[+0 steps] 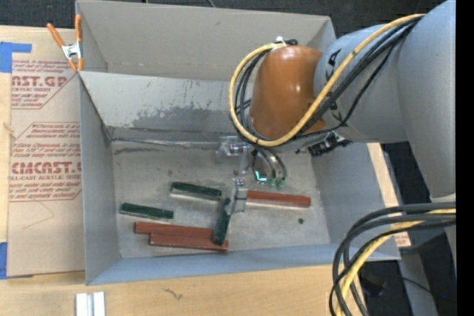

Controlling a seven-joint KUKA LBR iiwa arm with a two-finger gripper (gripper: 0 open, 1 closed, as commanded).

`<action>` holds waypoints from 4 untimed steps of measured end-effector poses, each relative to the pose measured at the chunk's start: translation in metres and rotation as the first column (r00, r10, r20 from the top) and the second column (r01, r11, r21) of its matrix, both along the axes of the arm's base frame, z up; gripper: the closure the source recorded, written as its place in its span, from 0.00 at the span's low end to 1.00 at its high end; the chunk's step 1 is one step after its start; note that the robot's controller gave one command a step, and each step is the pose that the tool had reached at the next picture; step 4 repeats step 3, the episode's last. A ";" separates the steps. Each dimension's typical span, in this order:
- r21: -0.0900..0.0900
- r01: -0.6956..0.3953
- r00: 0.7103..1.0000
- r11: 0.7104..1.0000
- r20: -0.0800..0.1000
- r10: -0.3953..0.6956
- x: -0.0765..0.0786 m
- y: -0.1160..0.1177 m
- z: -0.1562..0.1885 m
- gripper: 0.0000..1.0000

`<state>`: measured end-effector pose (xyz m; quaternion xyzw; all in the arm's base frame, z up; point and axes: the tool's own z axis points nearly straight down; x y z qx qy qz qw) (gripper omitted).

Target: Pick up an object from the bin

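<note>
My gripper point(240, 194) reaches down under the orange wrist cover to the middle of the bin floor. Just below and left of it a dark green stick point(221, 223) stands slanted, its upper end touching or almost touching the gripper and its lower end resting on a red-brown stick point(181, 233). Another red-brown stick point(280, 198) lies flat, running right from the gripper. Left of the gripper lies a second dark green stick point(196, 190) with a pale edge.
A third dark green stick point(146, 212) lies at the left of the floor. A second red-brown bar point(194, 243) lies along the near wall. The arm and its cables cover the bin's right side.
</note>
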<state>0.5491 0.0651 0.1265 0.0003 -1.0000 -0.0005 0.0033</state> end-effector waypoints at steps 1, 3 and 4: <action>0.000 -0.138 0.990 0.990 0.007 0.138 0.023 0.009 -0.057 0.00; 0.001 -0.168 0.986 0.986 0.016 0.168 -0.017 0.069 0.111 1.00; 0.001 -0.168 0.986 0.986 0.016 0.168 -0.017 0.069 0.111 1.00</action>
